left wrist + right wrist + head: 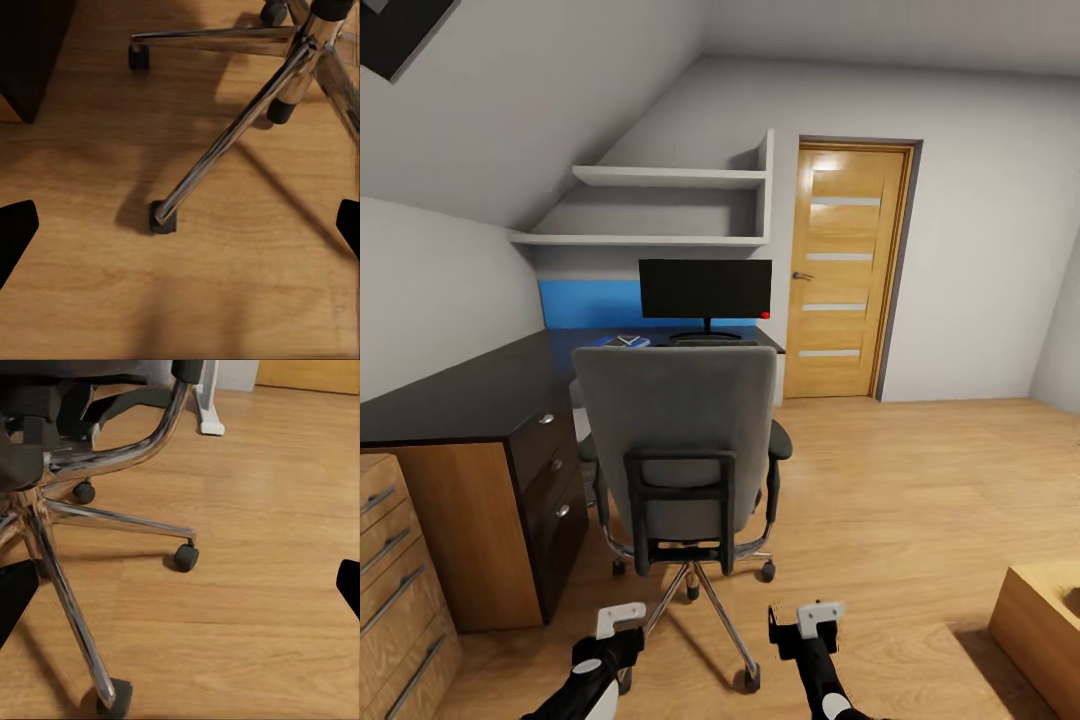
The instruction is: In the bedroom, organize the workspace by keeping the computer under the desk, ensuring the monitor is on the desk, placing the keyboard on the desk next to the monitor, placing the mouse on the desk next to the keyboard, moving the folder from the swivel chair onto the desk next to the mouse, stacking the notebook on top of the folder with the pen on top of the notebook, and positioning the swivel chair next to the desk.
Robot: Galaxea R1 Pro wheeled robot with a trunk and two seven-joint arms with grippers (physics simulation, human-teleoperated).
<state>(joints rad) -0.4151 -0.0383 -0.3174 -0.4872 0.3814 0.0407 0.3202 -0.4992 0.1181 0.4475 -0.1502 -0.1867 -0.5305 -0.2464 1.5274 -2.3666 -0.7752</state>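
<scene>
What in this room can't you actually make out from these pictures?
- Seat of the swivel chair, head view: hidden by its own backrest, so anything lying there is unseen.
- Space under the desk, head view: blocked by chair and drawers.
- Small blue item beside the monitor: too small to identify.
- Desk surface before the monitor: chair covers it.

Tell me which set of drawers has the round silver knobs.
The black desk drawers, just left of the swivel chair. The light wooden chest at the view's lower left has long bar handles instead.
</scene>
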